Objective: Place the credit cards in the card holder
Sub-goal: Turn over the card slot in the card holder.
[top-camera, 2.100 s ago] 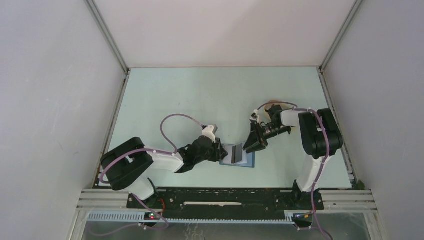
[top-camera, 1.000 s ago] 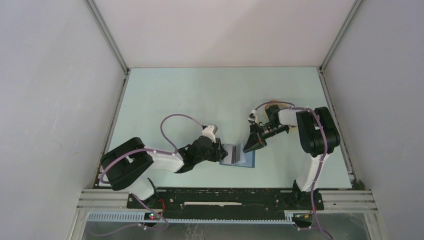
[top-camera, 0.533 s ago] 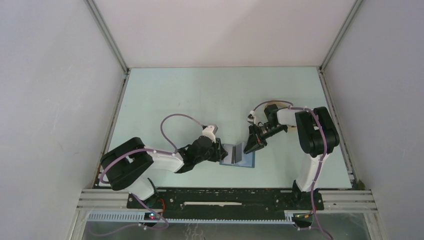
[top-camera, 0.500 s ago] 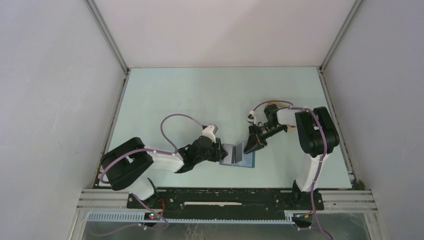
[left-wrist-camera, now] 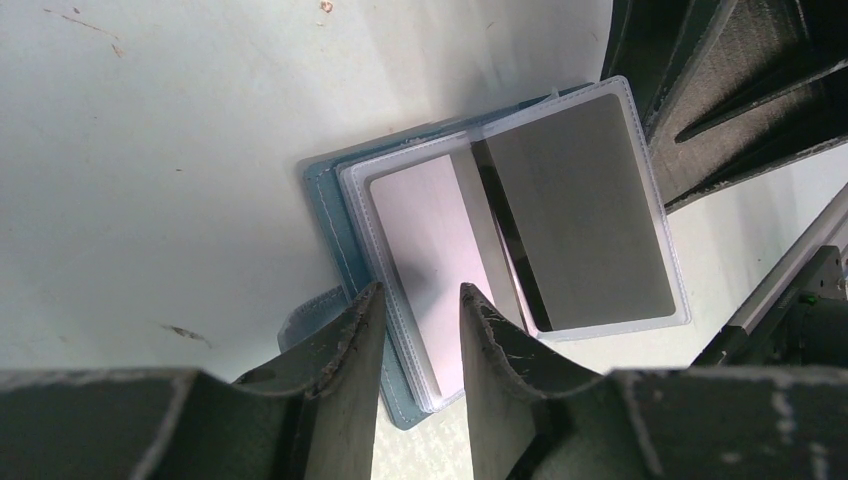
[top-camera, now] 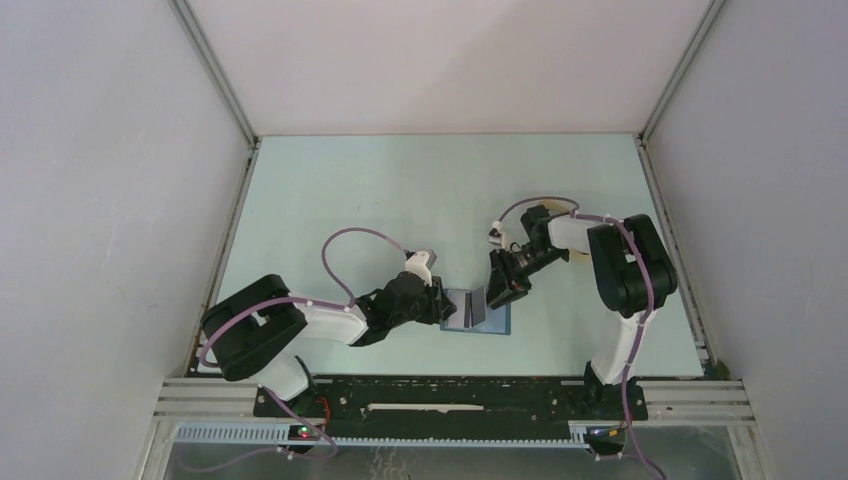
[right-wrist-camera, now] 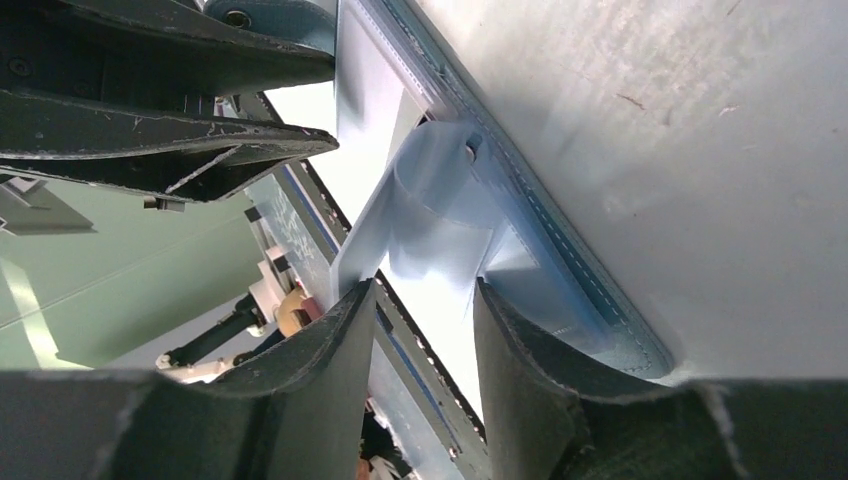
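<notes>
Near the front middle of the table (top-camera: 400, 190), between the two arms, the card holder (top-camera: 497, 322) is lying open with its blue cover down. Seen from the left wrist, a white card (left-wrist-camera: 420, 240) is sitting in a clear sleeve lying against the cover. Just beside it, a grey card (left-wrist-camera: 580, 210) with a dark stripe along its inner edge is being carried in a second sleeve that is lifted off the stack. From above, that lifted leaf is standing up over the middle of the holder.

The holder's left edge is being straddled by the left gripper (left-wrist-camera: 420, 300), whose jaws are standing partly apart with the sleeve stack and a corner of the cover showing between them. Whether that edge is being squeezed cannot be told.

At the opposite side, the right gripper (right-wrist-camera: 422, 300) is hanging low over the holder's right half. Its jaws are spread, and a curled clear sleeve (right-wrist-camera: 430, 200) is lying loose in the gap rather than being pinched. Beside that sleeve the stitched blue rim is running along the table.
</notes>
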Action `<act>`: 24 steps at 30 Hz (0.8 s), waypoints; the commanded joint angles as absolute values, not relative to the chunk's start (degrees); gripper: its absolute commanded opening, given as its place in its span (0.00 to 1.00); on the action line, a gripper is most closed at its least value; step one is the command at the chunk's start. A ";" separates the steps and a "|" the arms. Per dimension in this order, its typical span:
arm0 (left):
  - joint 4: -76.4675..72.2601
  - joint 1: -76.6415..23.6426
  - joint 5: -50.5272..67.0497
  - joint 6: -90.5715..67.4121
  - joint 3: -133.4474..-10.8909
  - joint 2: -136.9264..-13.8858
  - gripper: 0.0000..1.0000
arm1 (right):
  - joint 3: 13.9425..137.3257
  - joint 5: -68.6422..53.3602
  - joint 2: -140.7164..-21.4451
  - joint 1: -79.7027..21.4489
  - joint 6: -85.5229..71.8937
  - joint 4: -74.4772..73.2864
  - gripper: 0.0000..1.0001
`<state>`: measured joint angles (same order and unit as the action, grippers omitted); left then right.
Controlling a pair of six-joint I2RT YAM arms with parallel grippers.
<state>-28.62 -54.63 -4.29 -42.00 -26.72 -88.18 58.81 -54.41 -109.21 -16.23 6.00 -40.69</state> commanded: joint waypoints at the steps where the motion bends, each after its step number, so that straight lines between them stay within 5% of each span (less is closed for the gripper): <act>1: -30.57 -54.93 -3.60 -40.86 -28.15 -88.16 0.38 | 61.09 -53.14 -105.82 -17.16 8.26 -42.03 0.51; 24: -33.18 -53.96 -3.39 -42.83 -24.63 -84.64 0.38 | 63.00 -39.00 -104.14 -24.35 9.17 -42.24 0.59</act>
<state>-30.74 -54.24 -3.27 -42.11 -26.41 -87.44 61.36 -43.75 -106.21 -24.69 8.75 -42.59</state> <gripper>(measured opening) 0.383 0.589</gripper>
